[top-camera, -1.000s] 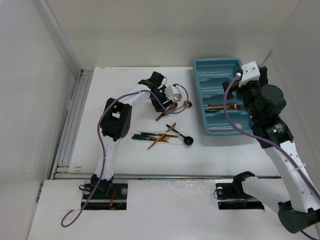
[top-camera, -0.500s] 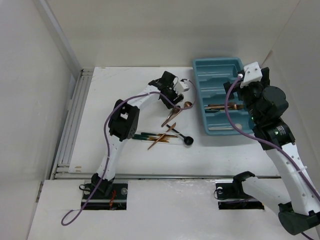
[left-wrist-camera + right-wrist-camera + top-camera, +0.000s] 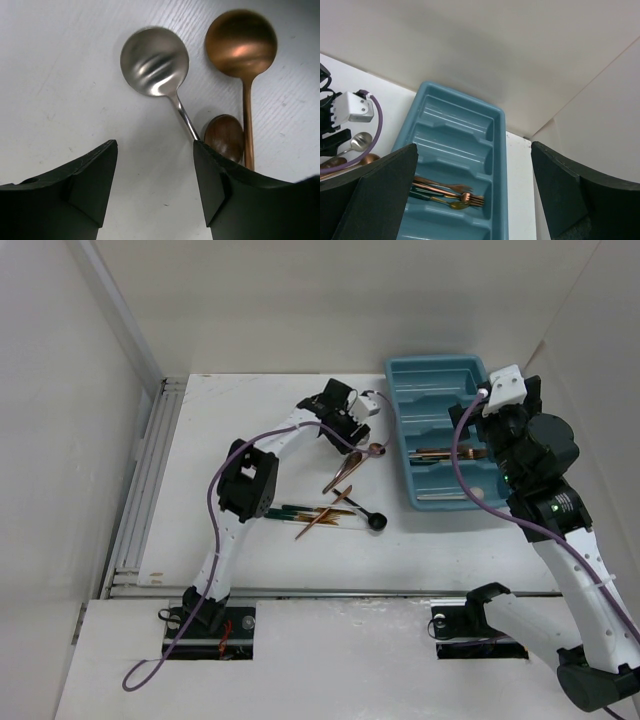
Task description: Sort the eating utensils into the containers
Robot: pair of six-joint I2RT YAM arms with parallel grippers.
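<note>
From above, the left arm (image 3: 250,465) reaches to the far middle of the white table (image 3: 230,410), and the left gripper (image 3: 349,433) points down over three spoons lying close together. From this view I cannot tell how its jaws stand. Nearer the arm bases, a loose heap of green-handled and copper utensils (image 3: 318,512) lies crossed over itself, with a black round-headed spoon (image 3: 375,523) at its right end. The teal tray (image 3: 432,375) sits at the far right of the table. The bulk of the right arm (image 3: 540,455) hangs over the tray's right side and hides part of it. A few copper pieces (image 3: 440,453) lie in one middle compartment. A purple cable (image 3: 213,525) trails along the left arm, and a metal rail (image 3: 148,480) runs along the table's left edge.

In the left wrist view the fingers (image 3: 87,182) are spread wide with only bare table between them. Just ahead lies a silver spoon (image 3: 155,60), bowl up, and its handle slants down behind the right-hand finger. Beside it lies a copper spoon (image 3: 241,42). A small dark-brown spoon bowl (image 3: 224,137) lies against the copper spoon's handle and is partly covered by that same finger.

In the right wrist view the right gripper (image 3: 472,147) has its jaws wide apart and holds nothing, above the tray. Copper forks (image 3: 452,191) and a gold spoon lie together in one compartment. The compartments beyond them show only teal plastic. The left wrist's white camera block (image 3: 352,107) shows at the left edge.
</note>
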